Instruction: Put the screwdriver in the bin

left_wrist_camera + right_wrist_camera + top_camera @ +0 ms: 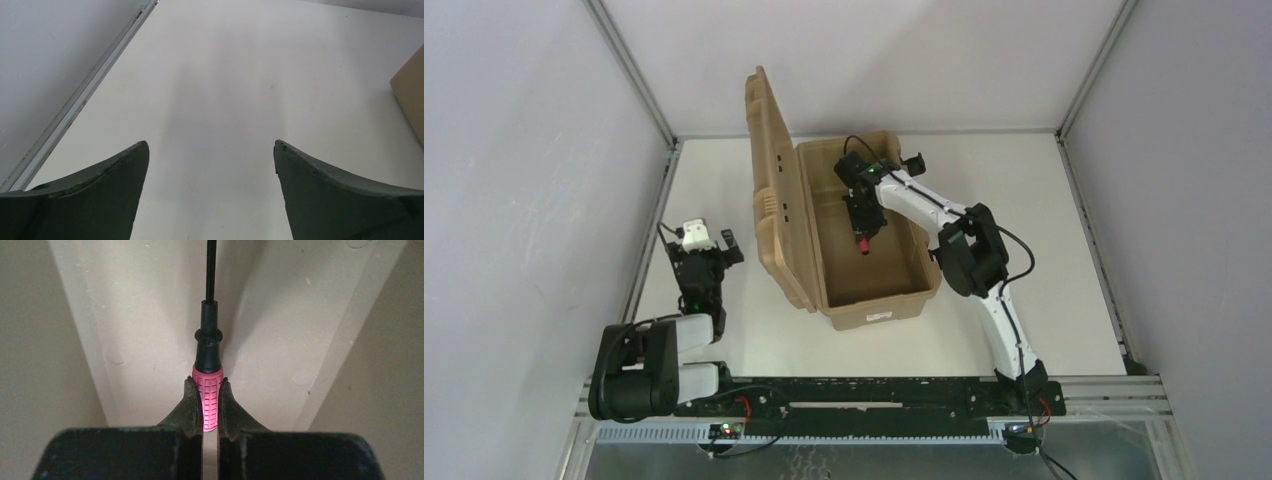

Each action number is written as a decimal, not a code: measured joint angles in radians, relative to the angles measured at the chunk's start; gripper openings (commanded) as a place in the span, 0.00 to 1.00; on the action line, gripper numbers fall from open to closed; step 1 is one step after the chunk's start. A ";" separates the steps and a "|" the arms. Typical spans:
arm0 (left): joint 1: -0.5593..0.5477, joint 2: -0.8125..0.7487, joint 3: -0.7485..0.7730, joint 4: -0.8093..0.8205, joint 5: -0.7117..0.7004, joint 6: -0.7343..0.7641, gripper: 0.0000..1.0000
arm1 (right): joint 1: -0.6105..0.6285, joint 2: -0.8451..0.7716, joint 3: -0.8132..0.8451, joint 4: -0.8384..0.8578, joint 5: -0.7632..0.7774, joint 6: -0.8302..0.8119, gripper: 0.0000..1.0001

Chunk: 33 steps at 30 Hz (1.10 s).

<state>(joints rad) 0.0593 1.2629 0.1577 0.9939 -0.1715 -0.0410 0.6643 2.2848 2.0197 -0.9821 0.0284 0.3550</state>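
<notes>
The bin (879,310) is a tan box with its lid (774,190) swung open to the left and a white label on its near end. My right gripper (862,232) reaches down inside it, shut on the screwdriver (863,243). In the right wrist view the red gridded handle (208,400) is pinched between the fingers (191,405), and the black collar and thin dark shaft (211,270) point away over the bin's inner floor (150,330). My left gripper (707,240) rests open over the bare table left of the bin, holding nothing.
White walls enclose the table (1044,250) on three sides, with metal rails (649,235) along its edges. In the left wrist view a corner of the bin (412,95) shows at the right over the white table (215,100).
</notes>
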 measured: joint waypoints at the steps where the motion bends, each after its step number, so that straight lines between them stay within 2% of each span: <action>1: 0.000 0.000 0.000 0.000 0.000 0.000 1.00 | 0.000 0.014 -0.005 0.008 0.000 0.000 0.00; 3: 0.000 0.000 0.000 0.000 0.000 0.000 1.00 | 0.000 0.035 -0.011 0.021 0.002 0.001 0.00; 4: 0.000 0.000 0.000 0.000 0.000 0.000 1.00 | 0.000 0.043 -0.016 0.026 0.003 0.002 0.04; 9: 0.000 0.000 0.000 0.000 0.000 0.000 1.00 | -0.001 0.045 -0.024 0.050 0.008 0.016 0.37; 11: 0.000 0.000 0.000 0.000 0.000 0.000 1.00 | -0.001 0.045 -0.024 0.054 0.010 0.018 0.46; 14: 0.000 0.000 0.000 0.001 0.000 0.000 1.00 | -0.001 0.045 -0.024 0.051 0.014 0.022 0.52; 18: 0.000 0.000 0.000 0.003 0.000 0.000 1.00 | -0.001 0.042 -0.018 0.033 0.016 0.022 0.55; 24: 0.000 0.000 0.000 0.008 0.000 0.000 1.00 | -0.001 -0.009 0.073 -0.032 0.013 0.010 0.70; 29: 0.000 0.000 0.000 0.010 0.000 0.000 1.00 | -0.018 -0.180 0.126 -0.039 -0.013 -0.025 0.78; 33: 0.000 0.000 0.000 0.012 0.000 0.000 1.00 | -0.055 -0.379 0.039 0.049 -0.042 -0.091 0.78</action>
<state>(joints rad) 0.0593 1.2633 0.1577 1.0058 -0.1715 -0.0414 0.6090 1.9057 2.0583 -0.9333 -0.0132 0.2642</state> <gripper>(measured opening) 0.996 0.777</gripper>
